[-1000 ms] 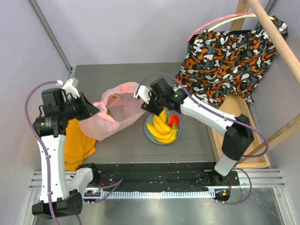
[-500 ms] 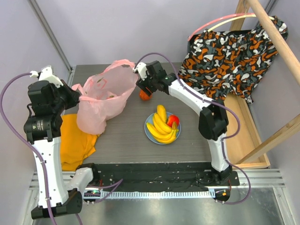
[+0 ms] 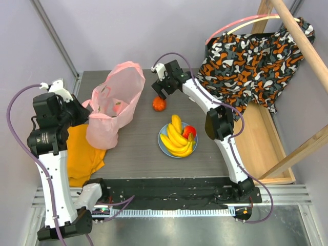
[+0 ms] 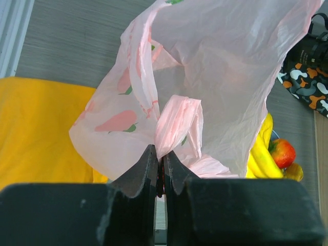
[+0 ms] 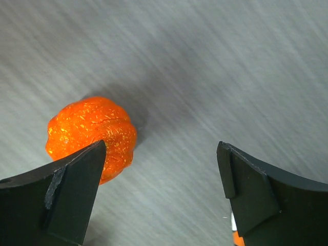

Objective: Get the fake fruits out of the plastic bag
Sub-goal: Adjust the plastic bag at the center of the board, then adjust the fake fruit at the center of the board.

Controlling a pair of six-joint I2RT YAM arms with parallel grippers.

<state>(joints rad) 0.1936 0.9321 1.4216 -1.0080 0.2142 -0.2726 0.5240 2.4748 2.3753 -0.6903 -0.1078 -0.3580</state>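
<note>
- Clenched tight, my left pincer (image 4: 160, 169) grasps a bunched fold of the plastic bag (image 3: 115, 100) and holds it up over the desk (image 3: 138, 159), at 10 o'clock from the plate (image 3: 163, 147).
- My right pincer (image 5: 161, 154) is released, jaws wide, and hovers over the orange ridged fruit (image 5: 92, 134). That fruit sits on bare desk at 11 o'clock from the plate and 3 o'clock from the bag.
- On the plate lie the banana bunch (image 3: 177, 138) and the red green-topped fruit (image 3: 190, 131).
- A reddish blotch shows through the film; I cannot tell whether it is fruit or print.
- I judge the bag thin, soft and slippery, so it will crumple rather than carry; the gathered fold or a handle loop is the place to hold it.
- I judge the fruits light, hard and glossy, and the round one likely to roll, so I would close across its ridged middle.
</note>
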